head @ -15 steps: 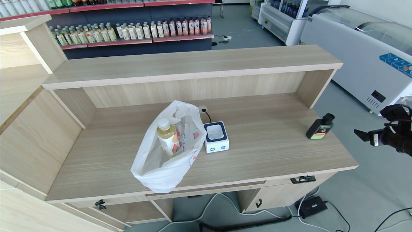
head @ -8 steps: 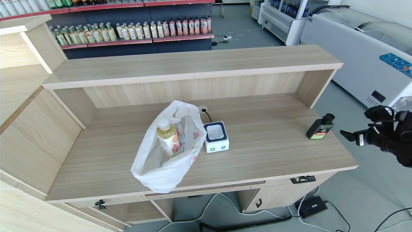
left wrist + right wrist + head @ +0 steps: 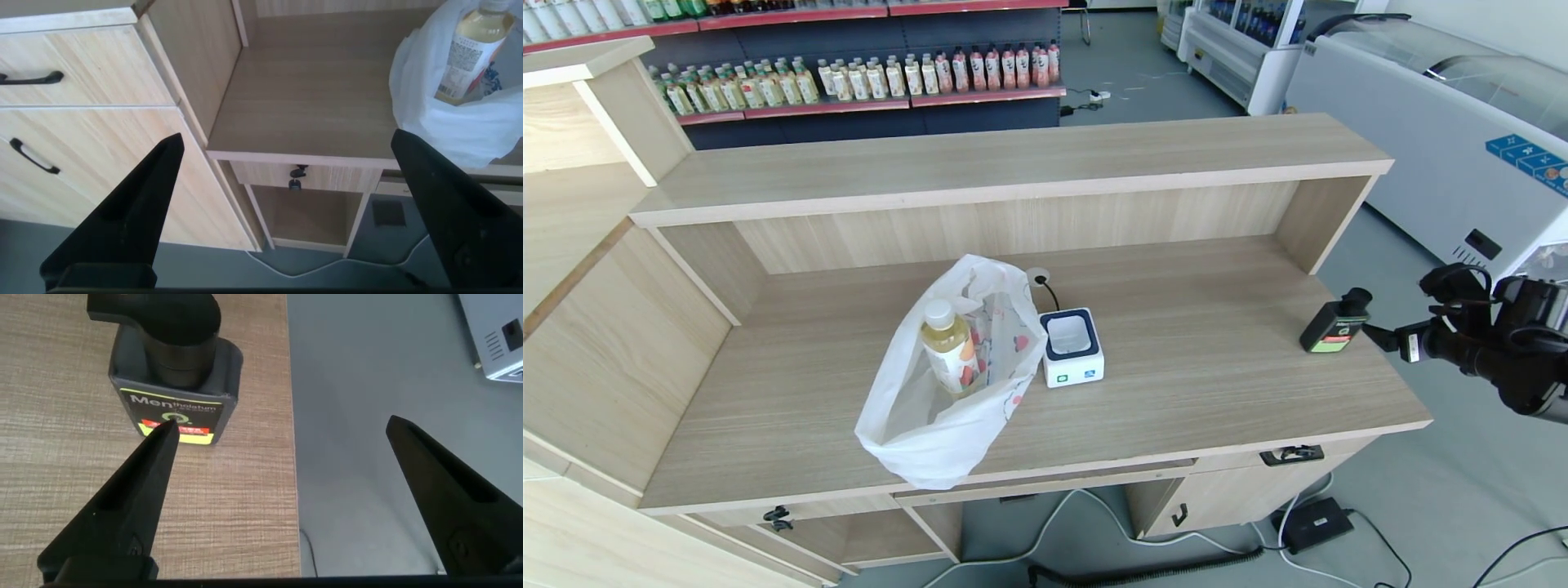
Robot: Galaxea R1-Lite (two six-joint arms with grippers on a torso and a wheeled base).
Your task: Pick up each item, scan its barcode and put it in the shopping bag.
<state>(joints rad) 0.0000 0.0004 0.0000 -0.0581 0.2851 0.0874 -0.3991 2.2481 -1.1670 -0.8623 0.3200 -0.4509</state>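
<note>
- Head view: the dark pump bottle point(image 3: 1334, 324) stands on the table point(image 3: 1201, 384) near its right edge, well apart from the scanner point(image 3: 1072, 347) and the shopping bag point(image 3: 947, 408), which already holds a tea bottle point(image 3: 947, 347). The right gripper point(image 3: 1376, 336) hangs just beside the pump bottle, out past the table's side
- Left wrist view: the left gripper point(image 3: 288, 137) is spread wide with nothing in it, high off the table's near left corner
- Right wrist view: the right gripper is also wide and empty. One finger lies across the bottle's label and the other is over the floor. The bottle looks upright, long axis vertical, pump head on top, label facing the gripper
- My worry is that the bottle isn't between the fingers. Pushing in like this could knock it over, and off that edge
</note>
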